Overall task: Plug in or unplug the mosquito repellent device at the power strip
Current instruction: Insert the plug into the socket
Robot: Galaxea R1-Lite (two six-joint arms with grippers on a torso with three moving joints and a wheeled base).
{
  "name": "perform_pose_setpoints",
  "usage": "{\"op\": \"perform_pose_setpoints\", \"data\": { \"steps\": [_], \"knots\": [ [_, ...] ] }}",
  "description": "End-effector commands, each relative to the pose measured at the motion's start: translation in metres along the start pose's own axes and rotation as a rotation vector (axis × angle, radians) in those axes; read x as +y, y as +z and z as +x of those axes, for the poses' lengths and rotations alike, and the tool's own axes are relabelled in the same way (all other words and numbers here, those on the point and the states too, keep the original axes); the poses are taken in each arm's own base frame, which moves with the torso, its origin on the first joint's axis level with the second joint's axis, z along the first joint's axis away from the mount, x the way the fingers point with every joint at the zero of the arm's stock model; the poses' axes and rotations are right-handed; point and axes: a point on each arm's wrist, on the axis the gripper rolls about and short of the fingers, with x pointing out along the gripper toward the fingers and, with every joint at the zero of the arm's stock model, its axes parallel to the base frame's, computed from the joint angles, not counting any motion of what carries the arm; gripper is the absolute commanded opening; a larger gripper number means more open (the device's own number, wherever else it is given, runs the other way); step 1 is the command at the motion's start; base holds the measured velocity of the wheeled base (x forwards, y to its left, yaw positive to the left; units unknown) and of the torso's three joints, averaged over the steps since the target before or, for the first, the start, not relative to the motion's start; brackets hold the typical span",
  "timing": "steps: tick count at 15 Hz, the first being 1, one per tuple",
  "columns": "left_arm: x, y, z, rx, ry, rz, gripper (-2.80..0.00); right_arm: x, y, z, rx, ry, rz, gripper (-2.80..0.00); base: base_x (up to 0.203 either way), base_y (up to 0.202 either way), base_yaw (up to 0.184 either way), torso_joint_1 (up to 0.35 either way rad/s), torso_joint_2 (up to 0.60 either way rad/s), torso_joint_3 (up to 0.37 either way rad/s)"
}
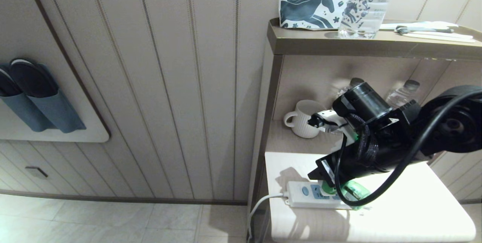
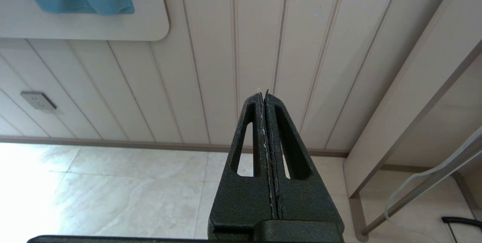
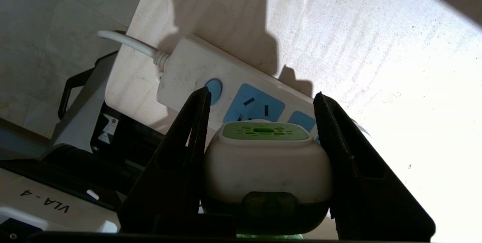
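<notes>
Nearest in the right wrist view, the right gripper clamped on the mosquito repellent device, one black finger pressed to each white side, green vented top facing away; prongs hidden behind the body, so impossible to tell whether seated in a socket or just above. Just beyond, the power strip lying on the white tabletop, round blue button and two light-blue socket panels showing, far end cut off behind the gripper. From the head view, right arm reaching in from the right, angled down over the strip and covering most of it; only a sliver of green bottle visible beneath. White cord dropping off the table's left edge. Farther back, a white mug on the shelf, half-hidden water bottles behind the arm. Left gripper parked away, pointing at the wall, fingers pressed together on nothing.
</notes>
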Motion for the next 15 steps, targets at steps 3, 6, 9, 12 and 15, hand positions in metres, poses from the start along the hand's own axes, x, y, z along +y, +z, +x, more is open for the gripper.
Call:
{"op": "perform_pose_setpoints", "data": {
  "steps": [3,6,9,12,15],
  "knots": [
    [0.000,0.000,0.000,0.001,0.000,0.000,-2.80,0.002,0.001,-0.002,-0.007,0.005,-0.006,-2.80,0.000,0.000,0.000,0.000,0.00,0.000],
    [0.000,0.000,0.000,0.000,0.000,0.000,-2.80,0.003,0.001,0.002,0.004,0.006,-0.006,-2.80,0.000,0.000,0.000,0.000,0.00,0.000],
    [0.000,0.000,0.000,0.001,0.000,0.000,-2.80,0.003,0.001,0.005,0.005,0.007,-0.007,-2.80,0.000,0.000,0.000,0.000,0.00,0.000],
    [0.000,0.000,0.000,0.001,0.000,0.000,-2.80,0.004,0.002,0.010,0.015,0.007,-0.008,-2.80,0.000,0.000,0.000,0.000,0.00,0.000],
    [0.000,0.000,0.000,0.001,0.000,0.000,-2.80,0.004,0.002,0.012,0.020,0.007,-0.008,-2.80,0.000,0.000,0.000,0.000,0.00,0.000]
  ]
}}
